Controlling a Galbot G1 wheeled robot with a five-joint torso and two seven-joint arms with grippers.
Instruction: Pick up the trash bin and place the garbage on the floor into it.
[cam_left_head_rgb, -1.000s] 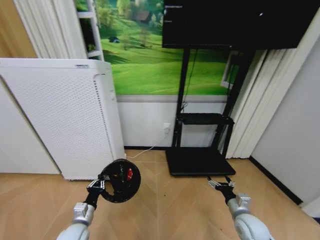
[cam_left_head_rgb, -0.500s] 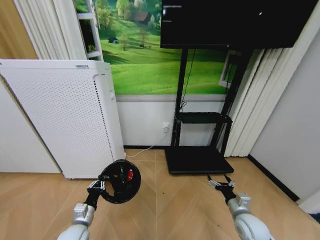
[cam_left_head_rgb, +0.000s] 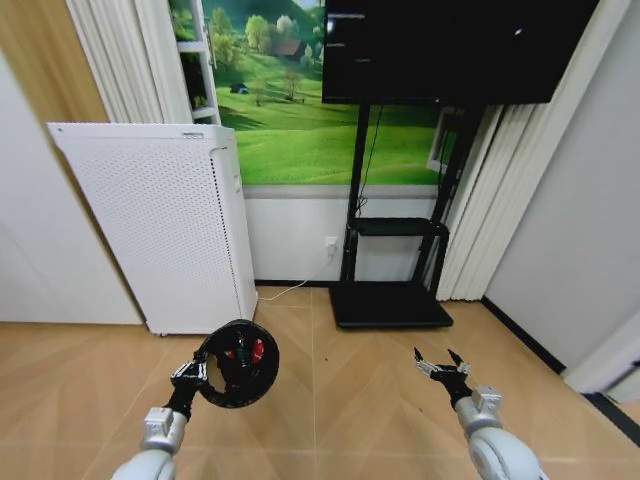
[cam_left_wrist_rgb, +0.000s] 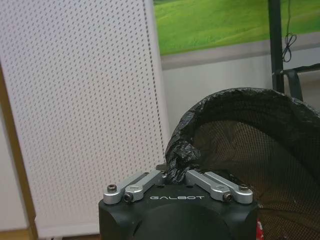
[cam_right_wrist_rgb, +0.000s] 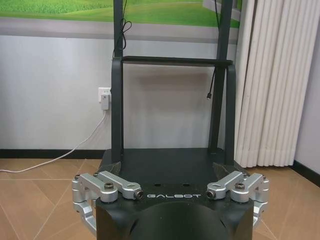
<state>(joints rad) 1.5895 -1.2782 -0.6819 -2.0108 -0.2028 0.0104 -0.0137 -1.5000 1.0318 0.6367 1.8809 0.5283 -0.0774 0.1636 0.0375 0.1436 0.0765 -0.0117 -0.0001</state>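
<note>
My left gripper (cam_left_head_rgb: 198, 373) is shut on the rim of the trash bin (cam_left_head_rgb: 238, 363), a small round black bin held above the floor (cam_left_head_rgb: 330, 420) at the lower left of the head view. Red and green garbage (cam_left_head_rgb: 247, 351) lies inside it. In the left wrist view the fingers (cam_left_wrist_rgb: 145, 181) pinch the black liner bag at the bin's rim (cam_left_wrist_rgb: 178, 157), and the mesh wall of the trash bin (cam_left_wrist_rgb: 260, 150) shows behind. My right gripper (cam_left_head_rgb: 441, 363) hangs open and empty at the lower right, its fingers (cam_right_wrist_rgb: 112, 186) spread wide over the parquet.
A tall white perforated appliance (cam_left_head_rgb: 165, 230) stands against the wall at the left. A black TV stand (cam_left_head_rgb: 390, 300) with a screen (cam_left_head_rgb: 450, 50) is ahead, its base (cam_right_wrist_rgb: 165, 162) on the floor. White curtains (cam_left_head_rgb: 500, 200) and a wall close the right side.
The whole head view has shifted: the camera has pulled back and turned, so the appliance and stand look smaller and more floor shows. Both arms keep their poses, the bin held as before.
</note>
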